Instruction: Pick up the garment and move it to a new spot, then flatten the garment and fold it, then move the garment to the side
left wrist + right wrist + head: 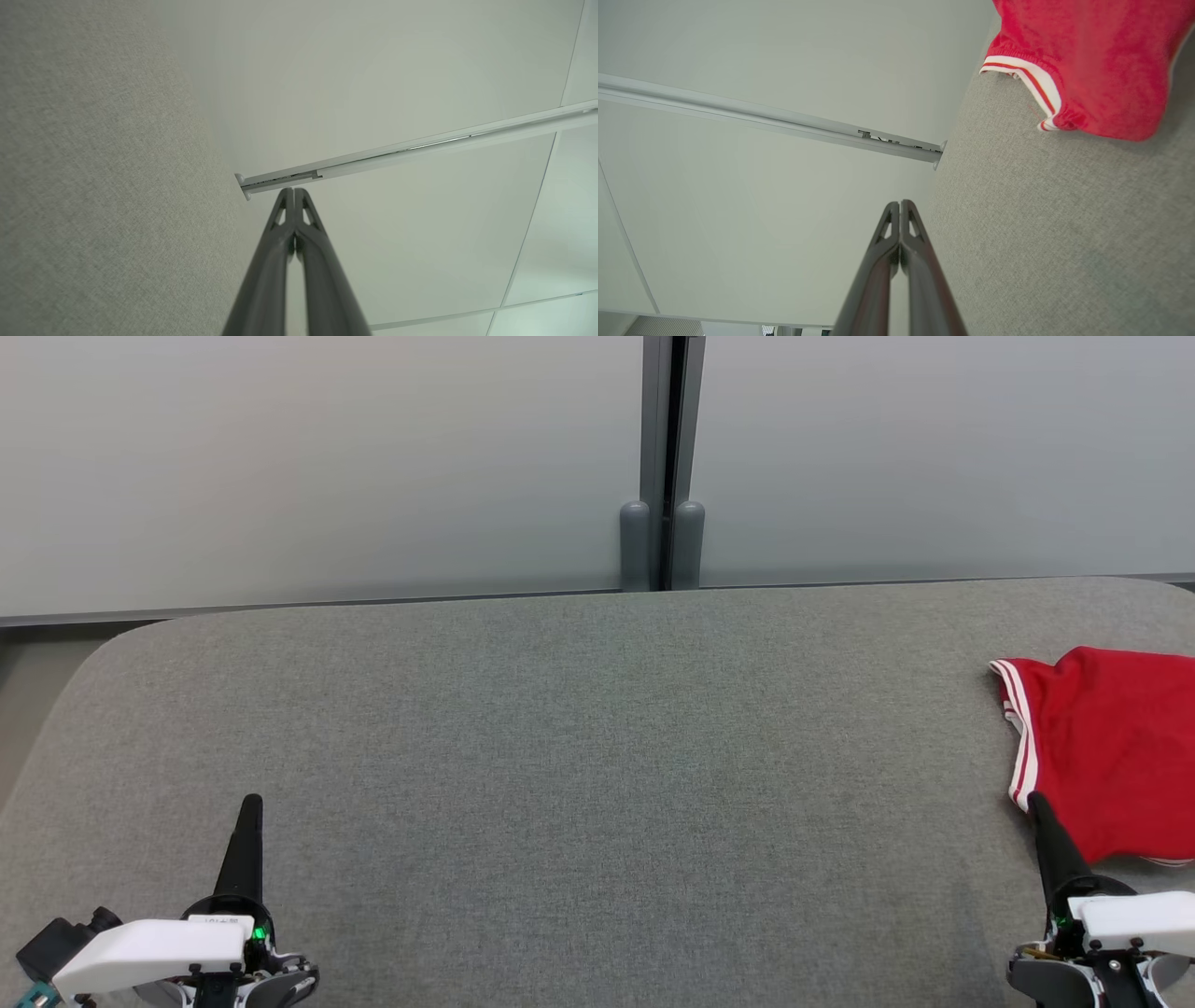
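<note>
Left gripper: low at the near left of the head view, its two dark fingers pressed together with nothing between them.
Right gripper: at the near right, its fingers likewise closed tip to tip on nothing. It points past the garment's near-left edge and holds none of it.
Garment: red cloth with a white-and-red striped band, lying at the far right of the grey fabric-covered table and partly cut off by the view's edge.
Lay: fairly flat with a rounded far edge. Whether it is folded cannot be told.
Stage: this fits either a garment waiting to be taken up or one already folded and set aside.
Handling: likely light, soft and limp, so it would sag from any pinch. It looks neither fragile nor slippery.
Hold: the striped band looks the firmest edge to pinch, and two well-separated points would limit bunching.
</note>
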{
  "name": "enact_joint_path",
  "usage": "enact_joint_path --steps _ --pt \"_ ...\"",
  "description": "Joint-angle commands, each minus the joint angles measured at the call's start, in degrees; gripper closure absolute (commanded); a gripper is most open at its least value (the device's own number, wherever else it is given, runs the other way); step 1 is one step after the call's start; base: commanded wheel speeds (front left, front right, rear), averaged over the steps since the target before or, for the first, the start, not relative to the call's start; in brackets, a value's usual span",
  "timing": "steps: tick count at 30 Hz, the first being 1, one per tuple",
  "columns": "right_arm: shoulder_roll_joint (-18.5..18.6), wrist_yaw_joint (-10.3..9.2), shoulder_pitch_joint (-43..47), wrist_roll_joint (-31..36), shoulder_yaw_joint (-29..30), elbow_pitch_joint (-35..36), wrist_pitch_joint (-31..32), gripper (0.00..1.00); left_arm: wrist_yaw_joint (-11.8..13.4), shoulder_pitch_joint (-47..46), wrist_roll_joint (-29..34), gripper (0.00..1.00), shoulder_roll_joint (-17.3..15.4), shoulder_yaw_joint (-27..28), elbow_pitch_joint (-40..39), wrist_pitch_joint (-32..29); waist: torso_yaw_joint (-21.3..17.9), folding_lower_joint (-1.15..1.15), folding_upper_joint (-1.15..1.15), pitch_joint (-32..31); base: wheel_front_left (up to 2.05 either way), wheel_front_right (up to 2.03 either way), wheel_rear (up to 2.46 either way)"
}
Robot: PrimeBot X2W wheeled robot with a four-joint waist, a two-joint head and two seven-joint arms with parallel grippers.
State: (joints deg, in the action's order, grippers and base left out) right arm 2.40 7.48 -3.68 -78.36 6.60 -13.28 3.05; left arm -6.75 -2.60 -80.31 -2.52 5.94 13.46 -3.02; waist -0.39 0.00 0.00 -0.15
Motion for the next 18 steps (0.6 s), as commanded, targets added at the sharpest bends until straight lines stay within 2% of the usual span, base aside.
enact_joint_path --steps 1,18 --pt "0.58 0.02 -1.02 -1.45 -0.01 0.14 0.59 1.00 -0.37 -1.29 -1.23 1.00 -0.38 0.27 -0.12 -0.45 0.02 0.00 0.00 0.02 0.00 0.00 0.00" --pt "0.67 0.01 -2.14 -9.13 -0.04 -0.42 2.46 1.00 -0.73 -3.15 -7.92 1.00 -0.46 0.52 0.35 -2.40 0.23 0.00 0.00 0.19 0.00 0.00 0.00"
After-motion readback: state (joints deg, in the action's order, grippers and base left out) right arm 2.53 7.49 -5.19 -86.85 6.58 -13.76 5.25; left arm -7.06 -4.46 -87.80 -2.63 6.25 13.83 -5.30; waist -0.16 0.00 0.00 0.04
